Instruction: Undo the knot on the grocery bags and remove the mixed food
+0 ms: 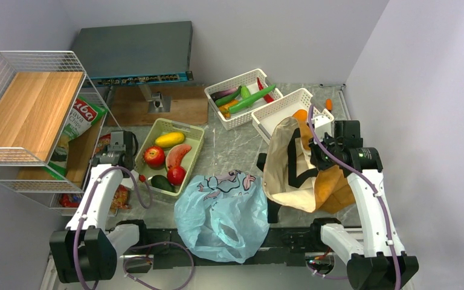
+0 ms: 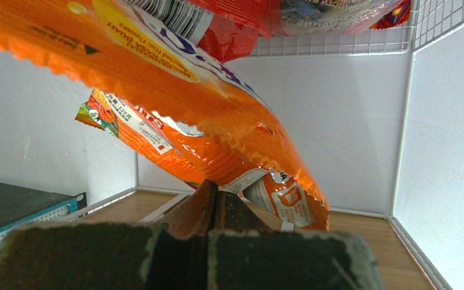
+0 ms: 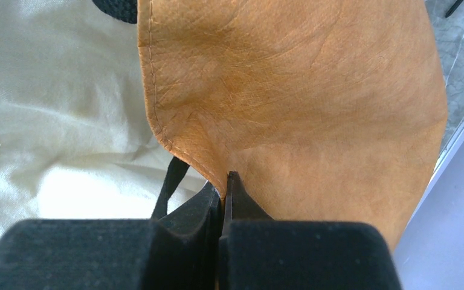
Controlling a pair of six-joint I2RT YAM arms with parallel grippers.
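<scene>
1. Pinched tight in the left gripper (image 2: pixel 212 202) — the upper edge of an orange snack pack (image 2: pixel 175 103), jaws pressed together on the foil with no gap showing.
2. Held up inside the lower tier of the wire shelf (image 1: pixel 12 66) at the table's left side, close to the white wall, with other packets below in the wire basket.
3. Closed just as firmly on the right: the right gripper (image 3: pixel 225 184) nipping the mustard-brown edge of the canvas tote (image 3: pixel 314 90), with the cream lining (image 3: pixel 54 121) showing to the left of the fold.
4. Slumped on the right half of the table (image 1: pixel 235 151), mouth gaping toward the middle, black straps (image 1: pixel 290 160) draped across the lining.
5. Flat at the near edge between the two arm bases — the light-blue plastic bag (image 1: pixel 220 214), black print facing up, touched by neither gripper.
6. Already out and lying in the green tray (image 1: pixel 198 138) just left of that bag: yellow mango (image 1: pixel 169 139), red apple (image 1: pixel 154 156), watermelon slice (image 1: pixel 179 154), dark avocado (image 1: pixel 162 183).
7. Farther back, in a white basket (image 1: pixel 229 81): long green cucumber (image 1: pixel 254 98), purple eggplant (image 1: pixel 225 93), red chili (image 1: pixel 263 89).
</scene>
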